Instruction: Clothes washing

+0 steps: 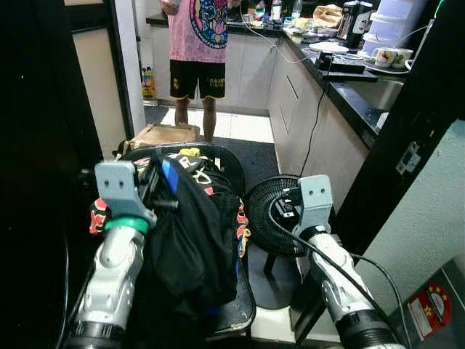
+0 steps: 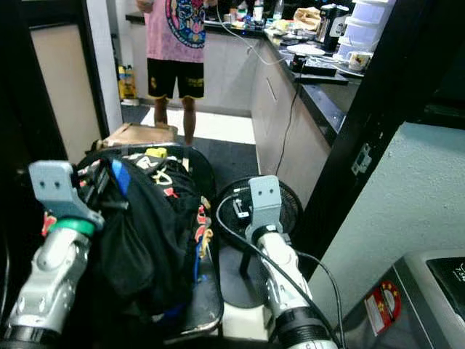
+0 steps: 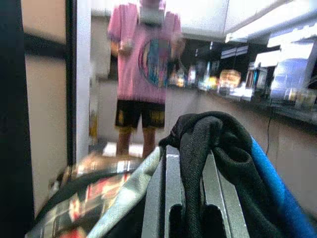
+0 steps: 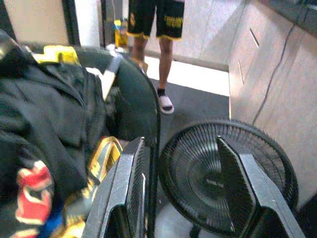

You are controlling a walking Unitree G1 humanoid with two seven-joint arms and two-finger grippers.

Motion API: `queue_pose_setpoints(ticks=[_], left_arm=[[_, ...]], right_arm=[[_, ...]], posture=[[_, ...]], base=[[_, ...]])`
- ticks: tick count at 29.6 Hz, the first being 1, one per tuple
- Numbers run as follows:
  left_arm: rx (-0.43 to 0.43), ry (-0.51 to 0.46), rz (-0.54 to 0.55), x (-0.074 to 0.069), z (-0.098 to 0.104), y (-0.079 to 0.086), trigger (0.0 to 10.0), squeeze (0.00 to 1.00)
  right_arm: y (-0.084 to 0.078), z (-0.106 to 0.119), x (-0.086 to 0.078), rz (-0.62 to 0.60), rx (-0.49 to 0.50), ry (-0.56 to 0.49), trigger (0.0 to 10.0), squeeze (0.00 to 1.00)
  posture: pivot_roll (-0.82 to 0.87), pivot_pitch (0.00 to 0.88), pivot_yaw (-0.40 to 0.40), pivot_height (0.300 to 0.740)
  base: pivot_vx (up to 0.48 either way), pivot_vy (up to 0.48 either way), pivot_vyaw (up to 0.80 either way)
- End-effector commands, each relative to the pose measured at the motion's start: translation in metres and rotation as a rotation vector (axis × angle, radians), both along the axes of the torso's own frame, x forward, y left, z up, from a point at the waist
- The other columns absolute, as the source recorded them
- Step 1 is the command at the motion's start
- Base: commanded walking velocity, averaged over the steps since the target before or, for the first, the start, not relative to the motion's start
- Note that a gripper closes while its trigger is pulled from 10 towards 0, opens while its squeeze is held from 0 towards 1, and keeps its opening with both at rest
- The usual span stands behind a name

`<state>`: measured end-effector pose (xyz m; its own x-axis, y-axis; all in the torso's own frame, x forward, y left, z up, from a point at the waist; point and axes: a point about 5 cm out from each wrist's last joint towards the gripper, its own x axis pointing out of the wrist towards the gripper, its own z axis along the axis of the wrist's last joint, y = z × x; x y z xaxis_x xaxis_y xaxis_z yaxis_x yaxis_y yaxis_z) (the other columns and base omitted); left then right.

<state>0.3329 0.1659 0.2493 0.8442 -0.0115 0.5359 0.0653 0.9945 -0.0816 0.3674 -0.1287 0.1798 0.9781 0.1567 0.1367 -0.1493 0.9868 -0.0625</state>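
Black cloth with a blue trim, a bundled garment (image 1: 190, 240), hangs pinched between the pressed-together fingers of my left gripper (image 3: 190, 198), lifted over the black chair that holds more printed red, yellow and black clothes (image 1: 211, 182). So I judge the washing is at an early stage: one piece is picked up, much of the load sits on the chair, and nothing has reached a machine yet. A grey appliance top with a red round sticker (image 2: 381, 305) shows at my lower right; it may be the washer, though I cannot be sure.

My right gripper (image 4: 185, 186) is spread wide and holds nothing, hovering near the chair's edge and above a black round floor fan (image 1: 280, 211) that stands just beside the chair.

Ahead, a person in a pink printed shirt and black shorts (image 1: 197, 51) stands in the kitchen aisle, with a brown cardboard box (image 1: 163, 134) on the floor between them and the chair. A dark counter (image 1: 349, 91) crowded with cups and appliances runs along my right, with a trailing cable. The fan and the black door frame (image 2: 363, 138) crowd any turn to the right.
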Motion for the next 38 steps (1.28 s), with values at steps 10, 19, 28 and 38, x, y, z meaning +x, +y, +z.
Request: queue_pose_setpoints(ticks=[10,19,28,38], left_arm=[[0.049,-0.089,-0.008,-0.003,0.028,0.001,10.0,0.00],[0.081,-0.064,0.016,-0.004,0.024,0.001,10.0,0.00],[0.113,-0.036,0.029,-0.001,0.021,0.002,10.0,0.00],[0.159,0.010,0.042,0.002,0.013,0.001,10.0,0.00]], right_arm=[[0.003,0.019,0.002,0.014,0.042,-0.055,10.0,0.00],[0.001,0.016,0.002,0.010,0.043,-0.042,10.0,0.00],[0.002,0.014,0.002,0.011,0.038,-0.035,10.0,0.00],[0.001,0.010,0.002,0.005,0.034,-0.022,10.0,0.00]], posture=[[-0.02,0.025,-0.038,0.740],[-0.02,0.024,-0.039,0.740],[-0.02,0.024,-0.038,0.740],[-0.02,0.025,-0.036,0.740]], base=[[0.000,0.000,-0.19],[0.000,0.000,-0.80],[0.000,0.000,-0.80],[0.000,0.000,-0.80]])
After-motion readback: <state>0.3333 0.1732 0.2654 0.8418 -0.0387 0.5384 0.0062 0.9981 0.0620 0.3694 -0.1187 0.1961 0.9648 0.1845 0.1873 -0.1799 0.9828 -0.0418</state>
